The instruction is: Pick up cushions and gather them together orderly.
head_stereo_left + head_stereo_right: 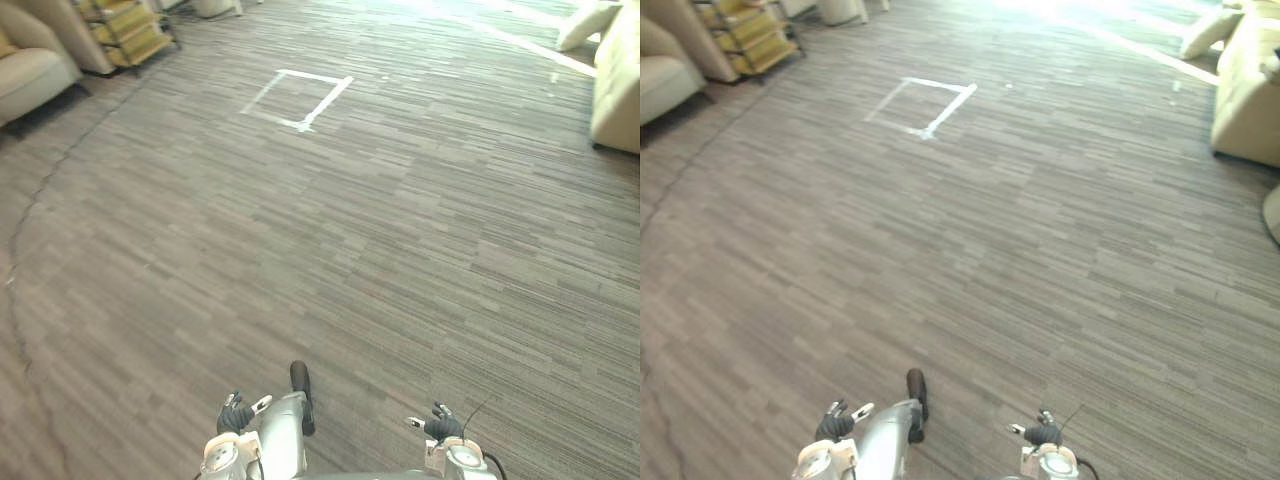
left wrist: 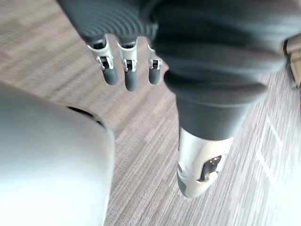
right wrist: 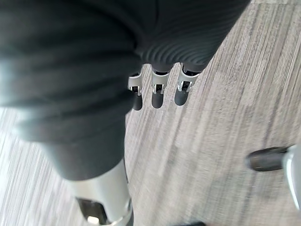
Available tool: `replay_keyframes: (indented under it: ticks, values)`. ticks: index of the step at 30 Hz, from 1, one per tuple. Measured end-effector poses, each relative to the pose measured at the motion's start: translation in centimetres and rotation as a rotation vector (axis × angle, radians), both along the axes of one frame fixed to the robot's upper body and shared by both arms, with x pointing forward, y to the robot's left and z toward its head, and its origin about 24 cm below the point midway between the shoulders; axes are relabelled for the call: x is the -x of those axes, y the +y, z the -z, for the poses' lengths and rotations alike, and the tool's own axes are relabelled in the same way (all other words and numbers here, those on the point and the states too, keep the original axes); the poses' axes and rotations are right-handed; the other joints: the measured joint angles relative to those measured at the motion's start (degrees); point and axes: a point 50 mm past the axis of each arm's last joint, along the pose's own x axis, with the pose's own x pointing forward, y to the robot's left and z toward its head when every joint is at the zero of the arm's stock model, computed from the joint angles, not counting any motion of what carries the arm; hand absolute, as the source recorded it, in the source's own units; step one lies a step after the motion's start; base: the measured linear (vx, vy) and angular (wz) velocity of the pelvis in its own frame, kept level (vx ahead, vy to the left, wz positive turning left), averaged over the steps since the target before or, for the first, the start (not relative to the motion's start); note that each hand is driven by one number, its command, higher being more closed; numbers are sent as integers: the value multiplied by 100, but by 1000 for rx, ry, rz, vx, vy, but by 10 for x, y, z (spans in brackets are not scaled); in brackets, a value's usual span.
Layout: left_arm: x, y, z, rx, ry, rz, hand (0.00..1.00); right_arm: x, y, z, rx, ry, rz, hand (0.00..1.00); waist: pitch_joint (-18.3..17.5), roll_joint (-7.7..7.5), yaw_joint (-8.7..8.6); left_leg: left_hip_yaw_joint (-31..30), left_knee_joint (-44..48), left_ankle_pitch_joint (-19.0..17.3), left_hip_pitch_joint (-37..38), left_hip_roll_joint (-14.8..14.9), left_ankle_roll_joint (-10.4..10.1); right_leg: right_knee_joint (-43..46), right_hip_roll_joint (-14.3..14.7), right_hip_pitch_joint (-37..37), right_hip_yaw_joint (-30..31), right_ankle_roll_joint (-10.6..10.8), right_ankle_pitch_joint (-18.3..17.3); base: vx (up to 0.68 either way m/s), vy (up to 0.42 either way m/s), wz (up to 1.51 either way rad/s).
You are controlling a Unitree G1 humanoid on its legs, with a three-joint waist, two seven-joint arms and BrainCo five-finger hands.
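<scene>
A pale cushion lies far off at the back right, on the floor beside a cream sofa. My left hand hangs over the grey striped carpet, its fingers relaxed and holding nothing. My right hand hangs the same way, fingers loose and empty. Both hands are far from the cushion.
A white tape square marks the carpet ahead, left of centre. A beige armchair and a yellow shelf rack stand at the back left. The edge of a pale round object shows at the right.
</scene>
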Motion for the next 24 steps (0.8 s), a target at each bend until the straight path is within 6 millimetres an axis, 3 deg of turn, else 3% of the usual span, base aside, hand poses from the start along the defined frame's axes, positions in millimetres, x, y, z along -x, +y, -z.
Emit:
replay_keyframes:
  ticks: [1, 2, 3, 5, 8, 9, 10, 11, 12, 13, 14, 15, 16, 17, 18, 19, 20, 22, 23, 24]
  values:
    - [-2, 5, 0, -16, 6, 9, 0, -5, 3, -1, -9, -15, -5, 0, 80, -167, -70, 107, -16, -298, 399, -163, 134, 1567, -247, -612, -156, 962, 486, 669, 273, -11]
    - [-1, 5, 3, -23, 47, 39, 0, -9, 3, -3, -6, -34, -10, 0, 112, -163, -206, 104, -50, -547, 845, -258, 151, 2648, -479, -980, -514, 997, 603, 669, 273, -7]
    - [1, 4, 5, -24, 61, 50, 0, -11, 2, -4, -3, -42, -12, 0, 129, -138, -242, 129, -104, -618, 1068, -268, 161, 2916, -570, -1078, -703, 801, 582, 756, 263, -2]
    - [3, -5, 7, -21, 79, 100, 0, -17, -5, -9, 20, -82, -17, 0, 183, 50, -298, 294, -721, -912, 2243, -235, 160, 3118, -946, -1776, -1642, 97, 318, 670, 165, -28]
    - [1, -12, 9, -15, 89, 144, 0, -30, -11, -15, 40, -123, -26, 0, 254, 170, -382, 446, -1243, -967, 2933, -121, 107, 1887, -919, -2478, -2449, -141, 111, 471, 61, -19]
    - [-2, -15, 8, -11, 83, 160, 0, -35, -13, -17, 45, -140, -28, 0, 282, 198, -442, 539, -1465, -981, 3207, -86, 79, 837, -826, -2731, -2809, -202, 328, 742, 20, -3]
    - [-2, -18, 8, -8, 83, 166, 0, -39, -13, -19, 45, -150, -25, 0, 293, 206, -542, 569, -1612, -1055, 3463, -62, -47, -367, -656, -2852, -3001, -260, 832, 779, 1, 8]
    - [-2, -18, 9, -9, 84, 168, 0, -40, -13, -19, 45, -151, -22, 0, 294, 203, -581, 580, -1673, -1119, 3604, -64, -155, -895, -578, -2900, -3029, -279, 1111, 714, -37, 16]
    - [-1, -19, 9, -12, 87, 175, 0, -40, -14, -19, 45, -150, -15, 0, 299, 165, -598, 606, -1759, -1266, 3915, -118, -393, -1544, -484, -2976, -2985, -296, 1498, 756, -70, 12]
    - [5, -18, 11, -15, 106, 176, 0, -37, -16, -18, 44, -135, -6, 0, 257, 110, -612, 564, -1732, -1382, 4259, -188, -571, -1462, -424, -3068, -2654, -702, 1963, 783, -84, 6]
    - [6, -18, 11, -14, 109, 173, 0, -37, -19, -18, 48, -135, -1, 0, 240, 149, -619, 519, -1595, -1392, 4331, -129, -589, -1177, -371, -3117, -2560, -888, 2189, 820, -142, -6]
    - [7, -20, 12, -15, 112, 179, 0, -36, -24, -19, 58, -136, 5, 0, 174, 247, -616, 496, -822, -1381, 4175, 76, -612, -650, -332, -3206, -2500, -951, 2195, 796, -196, -13]
    - [7, -22, 12, -10, 113, 179, 0, -38, -31, -21, 76, -141, 3, 0, 198, 514, -623, 404, 765, -1084, 3595, 567, -854, -482, -162, -3022, -2622, -1079, 1798, 923, -256, -15]
    - [7, -22, 12, -7, 113, 175, 0, -39, -32, -21, 80, -139, 1, 0, 229, 588, -620, 345, 1425, -785, 3337, 754, -885, -512, -60, -2884, -2596, -1111, 1692, 881, -243, -19]
    - [9, -25, 13, 6, 114, 161, 0, -39, -35, -22, 90, -131, 2, 0, 334, 752, -571, 382, 2955, -461, 2734, 1256, -899, -751, 224, -2411, -2556, -1214, 1558, 875, -204, -31]
    - [10, -24, 12, 21, 103, 120, 0, -36, -32, -19, 79, -113, 4, 0, 374, 734, -554, 447, 3773, -706, 2322, 1474, -846, -1026, 394, -1890, -2452, -1254, 1442, 711, -148, -36]
    - [8, -21, 11, 10, 90, 115, 0, -34, -28, -18, 69, -104, 3, 0, 421, 657, -519, 461, 3976, -836, 2163, 1484, -840, -1209, 437, -1548, -2375, -1251, 1373, 671, -137, -46]
    - [3, -12, 5, -15, 51, 105, 0, -31, -12, -12, 36, -74, -39, 0, 470, 374, -366, 701, 3480, -1177, 1449, 1157, -701, -1826, 462, -549, -1902, -1142, 1257, 618, -126, -76]
    - [2, -11, 4, -14, 42, 97, 0, -32, -11, -12, 34, -73, -44, 0, 455, 385, -315, 723, 3253, -1225, 1273, 1082, -667, -1916, 462, -450, -1794, -1113, 1241, 565, -66, -110]
    - [-2, -13, 2, -6, 19, 85, 0, -33, -9, -12, 28, -71, -44, 0, 444, 427, -232, 677, 2445, -1243, 822, 828, -593, -2144, 454, -182, -1506, -1022, 1181, 440, -1, -88]
